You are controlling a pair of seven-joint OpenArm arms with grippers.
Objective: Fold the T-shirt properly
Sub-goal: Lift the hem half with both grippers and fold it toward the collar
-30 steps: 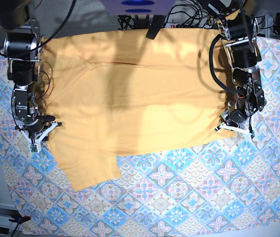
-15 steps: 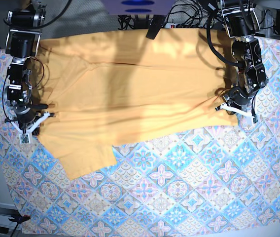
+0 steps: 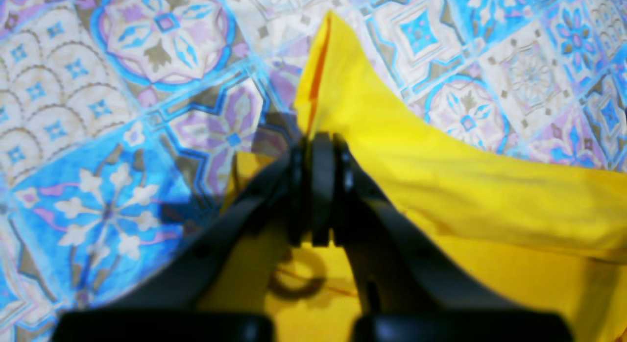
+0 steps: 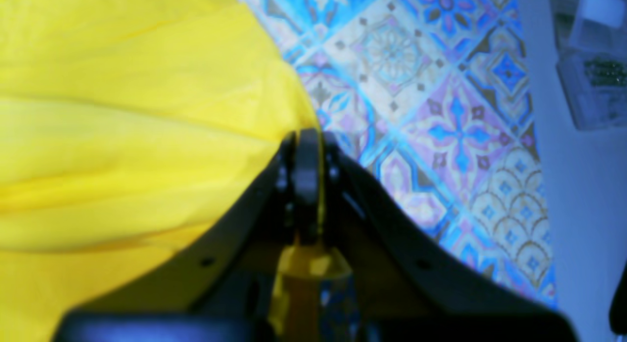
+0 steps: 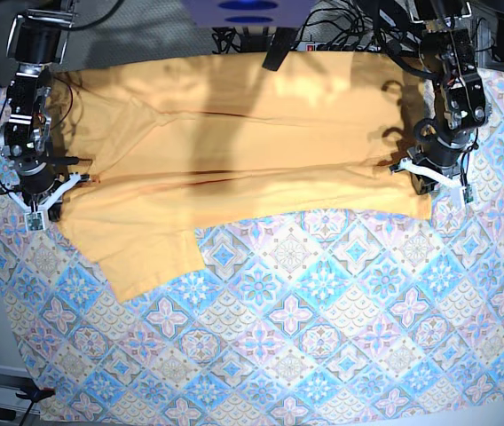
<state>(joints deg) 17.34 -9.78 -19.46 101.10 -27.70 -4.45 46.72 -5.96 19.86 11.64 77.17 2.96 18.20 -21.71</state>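
Yellow shirt [image 5: 234,169] half-folded lengthwise on the tiled cloth [image 5: 323,337]: left hand [image 5: 437,170] and right hand [image 5: 37,197] each pinch an edge; sleeve and crosswise folds remain.

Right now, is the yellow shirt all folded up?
Not yet. The T-shirt is partly folded, one sleeve sticking out, both grippers pinching its edges.
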